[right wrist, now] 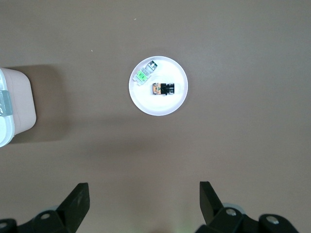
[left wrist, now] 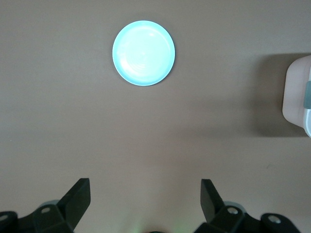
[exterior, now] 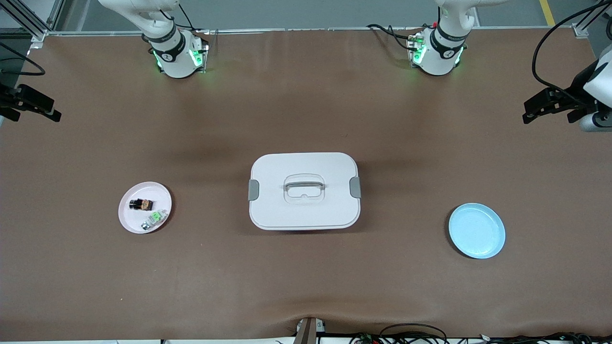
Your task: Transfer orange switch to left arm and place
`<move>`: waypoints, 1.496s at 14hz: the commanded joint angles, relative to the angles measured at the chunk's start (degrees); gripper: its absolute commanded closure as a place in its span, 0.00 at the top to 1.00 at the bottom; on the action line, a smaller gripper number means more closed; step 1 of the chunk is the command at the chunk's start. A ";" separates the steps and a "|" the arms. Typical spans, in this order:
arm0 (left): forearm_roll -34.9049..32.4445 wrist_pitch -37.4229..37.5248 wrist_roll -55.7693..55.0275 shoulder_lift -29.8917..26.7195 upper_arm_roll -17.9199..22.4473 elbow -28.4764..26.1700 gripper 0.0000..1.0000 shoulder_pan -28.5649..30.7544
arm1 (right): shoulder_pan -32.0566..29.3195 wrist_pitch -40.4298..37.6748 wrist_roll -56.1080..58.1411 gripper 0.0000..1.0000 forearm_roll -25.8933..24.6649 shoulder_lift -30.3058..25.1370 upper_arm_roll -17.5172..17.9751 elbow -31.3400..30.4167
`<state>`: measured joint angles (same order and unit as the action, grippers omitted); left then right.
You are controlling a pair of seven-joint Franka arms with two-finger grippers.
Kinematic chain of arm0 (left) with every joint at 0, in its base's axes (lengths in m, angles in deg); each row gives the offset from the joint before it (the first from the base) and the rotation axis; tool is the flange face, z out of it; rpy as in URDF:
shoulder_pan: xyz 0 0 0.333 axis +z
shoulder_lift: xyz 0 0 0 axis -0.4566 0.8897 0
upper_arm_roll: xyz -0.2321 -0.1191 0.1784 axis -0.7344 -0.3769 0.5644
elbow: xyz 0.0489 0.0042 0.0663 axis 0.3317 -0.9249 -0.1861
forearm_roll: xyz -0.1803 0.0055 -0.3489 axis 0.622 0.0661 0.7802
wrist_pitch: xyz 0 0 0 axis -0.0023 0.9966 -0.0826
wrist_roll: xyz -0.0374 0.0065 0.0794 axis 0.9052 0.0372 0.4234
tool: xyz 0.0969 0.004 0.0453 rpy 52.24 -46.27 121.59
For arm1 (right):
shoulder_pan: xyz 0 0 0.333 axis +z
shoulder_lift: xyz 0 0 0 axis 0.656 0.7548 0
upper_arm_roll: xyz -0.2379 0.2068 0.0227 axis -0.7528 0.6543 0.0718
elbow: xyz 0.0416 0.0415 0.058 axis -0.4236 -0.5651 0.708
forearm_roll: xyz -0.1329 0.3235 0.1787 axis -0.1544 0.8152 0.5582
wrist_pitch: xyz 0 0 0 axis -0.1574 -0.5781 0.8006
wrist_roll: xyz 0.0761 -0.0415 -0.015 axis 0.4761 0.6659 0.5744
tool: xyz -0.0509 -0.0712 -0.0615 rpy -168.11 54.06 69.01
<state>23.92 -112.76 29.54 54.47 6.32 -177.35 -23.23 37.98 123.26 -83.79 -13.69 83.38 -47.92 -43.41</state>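
With both grippers' jaws wide and empty, the right gripper [right wrist: 141, 201] needed to descend squarely over the switch [exterior: 141, 204], near the plate's [exterior: 131, 222] centre, sparing the green part [exterior: 156, 217].

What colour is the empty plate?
Light blue plate; the front view shows it best.

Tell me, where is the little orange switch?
The orange switch lies on the pink plate toward the right arm's end of the table, beside the green-and-clear component, which is nearer the front camera.
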 commanded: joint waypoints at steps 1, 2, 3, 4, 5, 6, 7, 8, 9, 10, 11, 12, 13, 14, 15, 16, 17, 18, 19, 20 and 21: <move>0.88 1.21 0.13 0.55 -0.24 1.04 1.00 0.28 | -0.86 0.52 0.57 1.00 0.63 -1.36 0.42 -1.43; 0.88 1.21 0.13 0.55 -0.24 1.04 1.00 0.28 | -0.86 0.61 0.57 1.00 0.37 -1.28 0.42 -1.17; 0.88 1.21 0.13 0.55 -0.24 1.04 1.00 0.37 | -0.94 0.78 0.57 1.00 0.28 -1.01 0.42 -0.90; 0.80 1.21 0.22 0.46 -0.24 0.95 1.00 0.37 | -1.21 0.87 0.48 1.00 0.19 -0.75 0.42 -0.64; 0.88 1.21 0.22 0.46 -0.24 0.69 1.00 0.46 | -1.73 1.57 0.56 1.00 0.28 0.64 0.42 -0.46; 0.88 1.21 0.22 0.46 -0.24 0.69 1.00 0.72 | -1.48 2.18 0.48 1.00 0.11 3.18 0.42 -0.29; 0.88 1.03 0.22 0.46 -0.24 0.69 1.00 0.81 | -1.21 1.75 0.39 1.00 -0.07 6.51 0.50 0.41; 0.88 0.94 0.22 0.46 -0.15 0.69 1.00 0.81 | -1.56 1.75 0.56 1.00 0.02 7.42 0.59 1.11; 0.88 0.86 0.22 0.46 -0.15 0.60 1.00 0.81 | -1.73 1.75 0.48 1.00 -0.07 7.60 0.51 1.21; 0.88 0.85 0.22 0.37 -0.15 0.25 1.00 0.81 | -2.08 1.92 0.48 1.00 -0.07 8.47 0.51 1.21; 0.88 0.85 0.22 0.11 -0.15 -0.27 1.00 0.81 | -2.09 1.75 0.48 1.00 -0.07 9.79 0.42 1.30; 0.80 0.85 0.30 -0.06 -0.15 -0.63 1.00 0.81 | -2.35 2.01 0.48 1.00 -0.07 10.32 0.42 1.38; 0.80 0.94 0.31 -0.07 -0.15 -0.98 1.00 0.81 | -2.79 2.10 0.48 1.00 -0.07 10.41 0.42 1.47; 0.80 0.86 0.31 -0.24 -0.24 -1.07 1.00 0.81 | -2.79 2.28 0.22 1.00 0.02 10.41 0.42 1.47; 0.80 0.94 0.22 -0.24 -0.24 -1.07 1.00 0.81 | -2.79 2.54 0.13 1.00 0.10 10.41 0.42 1.39; 0.80 0.94 0.30 -0.42 -0.33 -1.33 1.00 0.81 | -2.70 3.50 0.13 1.00 0.28 10.59 0.42 1.04; 0.80 0.77 0.31 -0.77 -0.33 -1.85 1.00 0.81 | -2.44 4.90 0.13 1.00 0.45 11.29 0.50 0.42; 0.80 0.77 0.31 -0.68 -0.33 -1.86 1.00 0.81 | -2.00 5.87 0.13 1.00 0.37 11.73 0.51 -0.02; 0.80 0.77 0.31 -0.77 -0.33 -1.86 1.00 0.81 | -1.91 7.53 0.13 1.00 0.45 12.17 0.59 -1.07; 0.80 0.77 0.31 -0.86 -0.33 -1.95 1.00 0.81 | -1.74 10.25 0.04 1.00 0.63 12.26 0.68 -3.08; 0.80 0.77 0.31 -0.86 -0.33 -1.95 1.00 0.81 | -1.56 12.36 0.04 1.00 0.63 12.35 0.68 -4.58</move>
<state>23.92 -112.53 29.54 54.67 6.29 -178.58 -22.86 36.34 132.17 -83.80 -13.71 95.42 -47.53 -45.22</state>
